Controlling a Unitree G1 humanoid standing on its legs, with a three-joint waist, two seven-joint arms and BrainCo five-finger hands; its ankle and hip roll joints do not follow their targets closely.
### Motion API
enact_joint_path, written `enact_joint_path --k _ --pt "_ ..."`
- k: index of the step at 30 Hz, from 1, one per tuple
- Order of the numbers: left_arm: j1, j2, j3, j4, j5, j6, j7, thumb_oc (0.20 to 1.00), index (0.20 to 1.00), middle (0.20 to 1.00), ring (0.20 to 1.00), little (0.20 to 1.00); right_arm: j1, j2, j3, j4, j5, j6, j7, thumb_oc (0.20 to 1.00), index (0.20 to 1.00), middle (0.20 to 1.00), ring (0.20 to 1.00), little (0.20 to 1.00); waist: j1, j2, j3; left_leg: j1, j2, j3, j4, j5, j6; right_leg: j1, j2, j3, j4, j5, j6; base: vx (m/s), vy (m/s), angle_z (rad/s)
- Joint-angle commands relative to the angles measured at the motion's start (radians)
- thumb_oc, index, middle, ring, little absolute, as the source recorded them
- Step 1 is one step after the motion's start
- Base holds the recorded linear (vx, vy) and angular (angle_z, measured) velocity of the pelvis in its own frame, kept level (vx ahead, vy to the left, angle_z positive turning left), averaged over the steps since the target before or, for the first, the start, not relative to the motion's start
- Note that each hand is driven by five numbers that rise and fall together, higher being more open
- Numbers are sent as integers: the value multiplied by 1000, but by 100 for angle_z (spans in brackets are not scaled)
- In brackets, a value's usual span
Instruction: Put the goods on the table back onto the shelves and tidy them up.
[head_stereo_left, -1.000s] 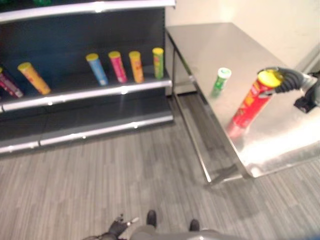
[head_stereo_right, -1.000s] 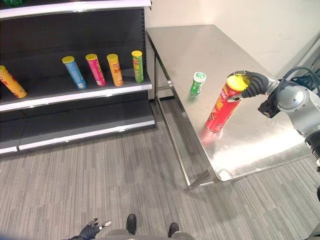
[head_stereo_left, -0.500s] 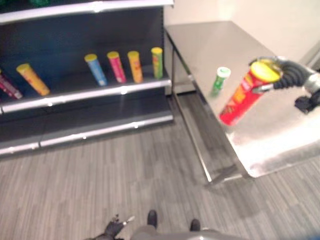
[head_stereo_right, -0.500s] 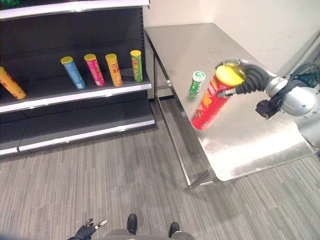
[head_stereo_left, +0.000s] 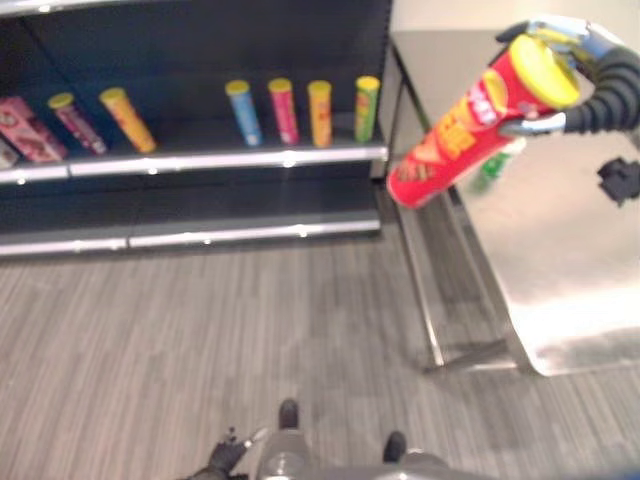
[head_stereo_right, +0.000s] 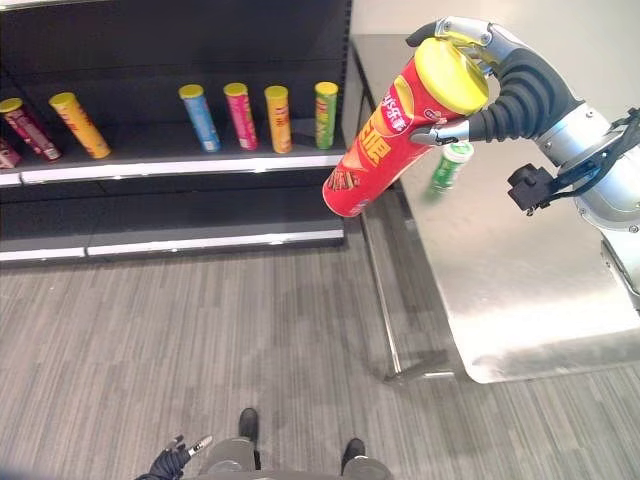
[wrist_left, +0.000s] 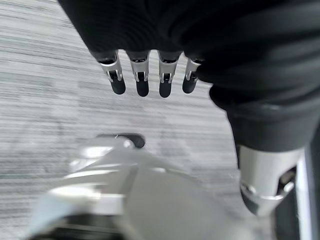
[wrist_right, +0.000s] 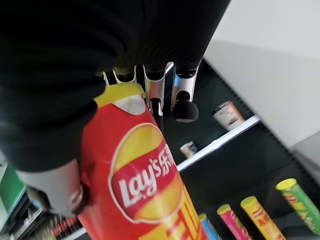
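Observation:
My right hand (head_stereo_right: 510, 85) is shut on the top of a red chip can (head_stereo_right: 395, 125) with a yellow lid, which hangs tilted in the air over the gap between the steel table (head_stereo_right: 520, 270) and the dark shelves (head_stereo_right: 170, 165). In the right wrist view the red chip can (wrist_right: 145, 200) runs past my fingers (wrist_right: 182, 100) toward the shelves. A small green can (head_stereo_right: 450, 165) stands on the table behind it. My left hand (wrist_left: 150, 80) hangs low over the floor, fingers straight, holding nothing.
On the middle shelf stand blue (head_stereo_right: 199, 117), pink (head_stereo_right: 241, 115), orange (head_stereo_right: 278, 118) and green (head_stereo_right: 326, 113) cans, with a yellow can (head_stereo_right: 80, 124) and dark red ones (head_stereo_right: 22, 125) further left. The shelf below (head_stereo_right: 170, 215) is bare. Grey floor (head_stereo_right: 250, 340) lies between me and the shelves.
The camera has turned toward the shelves. My right hand has lifted the red can off the table and carried it left and closer, past the table's edge.

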Motion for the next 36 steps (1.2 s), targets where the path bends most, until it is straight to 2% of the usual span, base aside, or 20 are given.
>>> enact_joint_path --k 1,6,7,9,10,11,13,14,36 --pt "-22 62 -8 -45 -15 -23 24 1000 1000 1000 1000 1000 -77 -45 25 -32 -39 -26 -49 200 200 200 200 200 39 -24 -36 -8 75 6 -39 75 -52 -4 -33 37 100 -167 98 18 126 60" --pt "-22 62 -8 -45 -15 -23 24 1000 1000 1000 1000 1000 -78 -45 25 -32 -39 -26 -49 200 200 200 200 200 39 -24 -36 -8 75 6 -39 75 -52 -4 -33 37 100 -167 98 16 54 27" --pt "-19 68 -12 -43 2 -17 18 1000 1000 1000 1000 1000 -56 -52 31 -47 -55 -20 -41 200 200 200 200 200 30 -9 -53 2 80 54 -49 63 -52 4 -60 25 95 -150 117 116 423 19" --pt "-17 72 -15 -55 12 -15 15 1000 1000 1000 1000 1000 -29 -31 23 -51 -70 -10 -40 200 200 200 200 200 38 -9 -59 -7 60 56 6 31 -52 9 -105 20 90 -114 135 146 653 14" --pt "-40 99 -28 -61 32 -8 15 1000 1000 1000 1000 1000 -7 23 28 -33 -96 3 -43 200 200 200 200 200 53 -29 -53 -37 16 63 100 -61 -31 2 -195 14 87 -20 150 227 1200 7" --pt "-72 152 -25 -61 74 7 19 1000 1000 1000 1000 1000 -15 75 65 22 -185 29 -70 200 200 200 200 200 63 -56 -42 -74 -93 62 141 -132 44 -62 -295 90 162 151 150 190 1044 2" --pt "-72 152 -25 -61 74 7 19 1000 1000 1000 1000 1000 -14 75 64 21 -186 29 -70 200 200 200 200 200 63 -58 -46 -77 -95 62 139 -130 45 -66 -297 90 162 152 150 90 359 46" --pt "-77 157 -28 -61 78 9 16 1000 1000 1000 1000 1000 9 72 48 26 -194 30 -71 200 200 200 200 200 59 -60 -44 -74 -117 48 130 -133 53 -73 -280 141 177 154 150 58 86 67" --pt "-77 157 -28 -61 78 9 16 1000 1000 1000 1000 1000 11 72 46 26 -194 30 -71 200 200 200 200 200 59 -61 -45 -75 -117 48 130 -132 53 -74 -280 141 177 154 150 3 4 5"
